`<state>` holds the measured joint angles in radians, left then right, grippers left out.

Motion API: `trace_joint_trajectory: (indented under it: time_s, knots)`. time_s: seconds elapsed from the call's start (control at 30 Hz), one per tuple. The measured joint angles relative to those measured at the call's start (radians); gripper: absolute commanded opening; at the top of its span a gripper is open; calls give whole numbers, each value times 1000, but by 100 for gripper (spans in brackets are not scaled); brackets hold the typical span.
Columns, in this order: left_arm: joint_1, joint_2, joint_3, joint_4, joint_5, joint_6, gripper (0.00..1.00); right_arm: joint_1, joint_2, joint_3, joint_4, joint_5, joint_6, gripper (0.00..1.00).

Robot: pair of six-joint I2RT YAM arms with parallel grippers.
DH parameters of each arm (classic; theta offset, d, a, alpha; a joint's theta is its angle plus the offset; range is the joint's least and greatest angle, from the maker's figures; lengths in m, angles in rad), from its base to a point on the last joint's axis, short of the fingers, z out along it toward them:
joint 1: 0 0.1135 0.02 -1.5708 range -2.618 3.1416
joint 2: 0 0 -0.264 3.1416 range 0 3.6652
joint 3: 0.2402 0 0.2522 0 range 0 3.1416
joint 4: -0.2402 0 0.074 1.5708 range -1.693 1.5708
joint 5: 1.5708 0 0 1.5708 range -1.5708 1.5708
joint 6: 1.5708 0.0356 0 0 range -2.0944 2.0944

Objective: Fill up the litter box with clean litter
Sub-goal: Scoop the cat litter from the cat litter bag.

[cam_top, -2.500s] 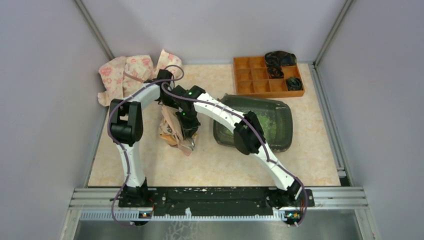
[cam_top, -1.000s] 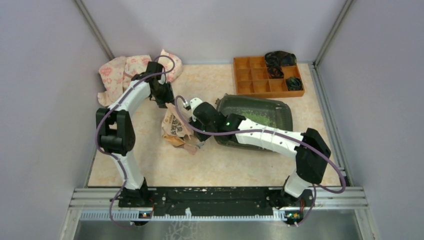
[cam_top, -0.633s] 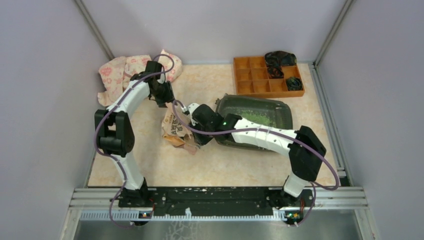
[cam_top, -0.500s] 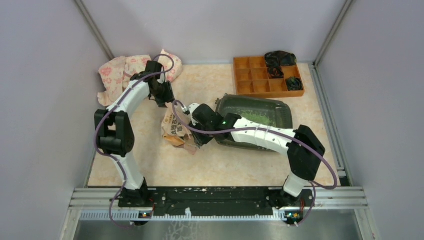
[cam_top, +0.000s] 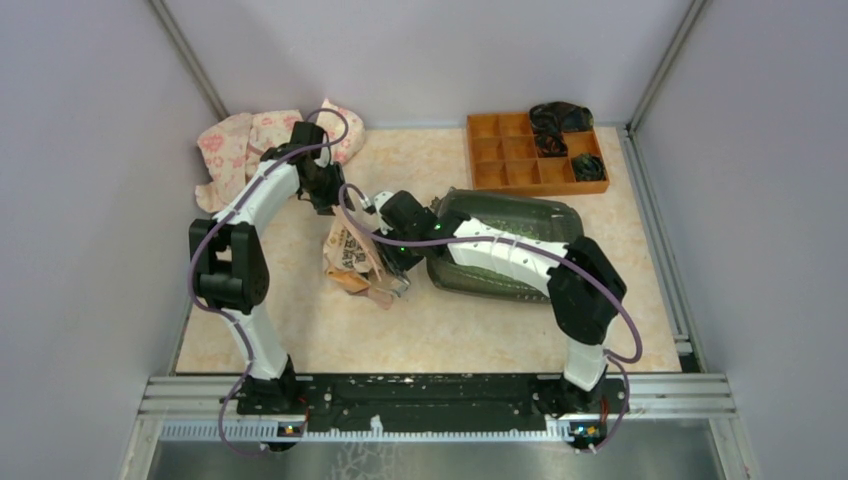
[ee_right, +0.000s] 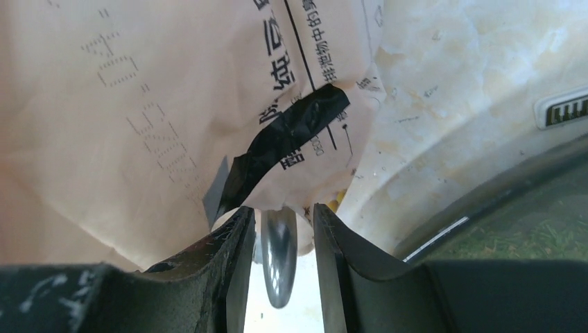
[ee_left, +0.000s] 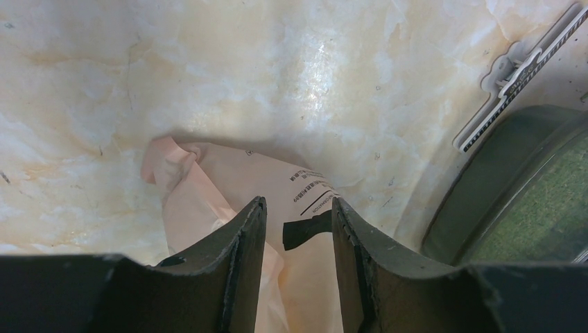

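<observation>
Scoop [ee_right: 279,257] handle sits between the right gripper's [ee_right: 282,211] part-open jaws and doesn't look clamped. Its tip is right at the paper bag [ee_right: 139,104], which stands left of the tabletop's middle. The left gripper [ee_left: 298,202] is at the bag's far top edge, jaws a narrow gap apart with paper showing between them. Honestly can't tell if it's really pinching.

The litter box [cam_top: 520,205] is just beside the bag, right of the middle, with some clean litter [ee_left: 548,222] already in it, so I'd call this mid-refill.

My worry: the bag's crumpled and floppy, so pushing the scoop in could fold or tip it if the left hold is loose. That thin shiny handle could also twist in the jaws, and a heaped load would dribble granules onto the table [cam_top: 450,330] before clearing the box rim.
</observation>
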<state>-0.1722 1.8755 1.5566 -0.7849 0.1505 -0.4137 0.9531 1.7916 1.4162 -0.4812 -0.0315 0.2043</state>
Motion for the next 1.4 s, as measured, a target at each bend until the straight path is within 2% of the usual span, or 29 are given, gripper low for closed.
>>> trace_joint_trajectory:
  time_s: [0.7, 1.17, 1.4]
  knots:
    - [0, 1, 0, 2, 8, 6, 46, 0, 36, 18, -8, -117, -21, 36]
    - [0, 5, 0, 8, 17, 7, 46, 26, 33, -8, -18, -114, -16, 37]
    - [0, 5, 0, 18, 18, 8, 46, 26, 116, 121, -71, -77, -1, 37]
